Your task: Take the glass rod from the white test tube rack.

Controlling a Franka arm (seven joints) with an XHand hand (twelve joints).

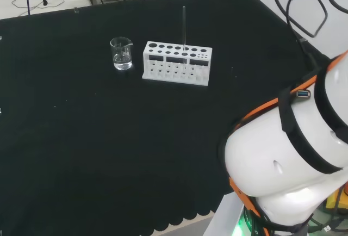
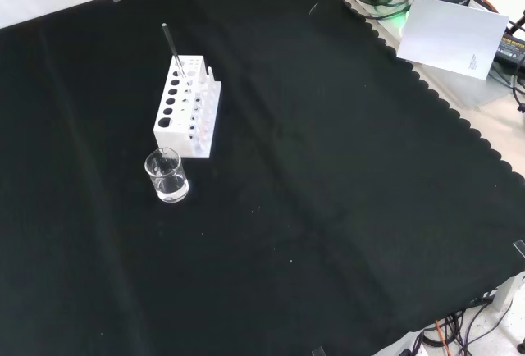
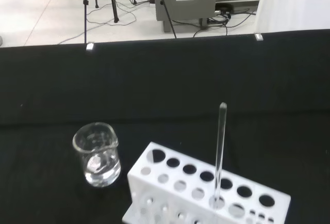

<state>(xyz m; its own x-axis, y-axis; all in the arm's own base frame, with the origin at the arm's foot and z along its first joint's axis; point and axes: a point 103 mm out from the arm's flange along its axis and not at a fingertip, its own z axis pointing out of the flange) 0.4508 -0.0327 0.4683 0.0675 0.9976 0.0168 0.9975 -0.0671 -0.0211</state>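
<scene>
The glass rod [image 1: 184, 35] stands upright in a hole of the white test tube rack [image 1: 176, 63], right of the rack's middle in the head view, its top well above the rack. A small clear beaker [image 1: 121, 53] sits just beside the rack's left end there; in the front view the beaker [image 2: 166, 175] stands nearer than the rack [image 2: 187, 116], and the rod [image 2: 175, 54] rises from the rack's far part. The wrist view, close up, shows the rod [image 3: 220, 152] seated in a middle-row hole. Whether the hand is open or clenched cannot be told.
</scene>
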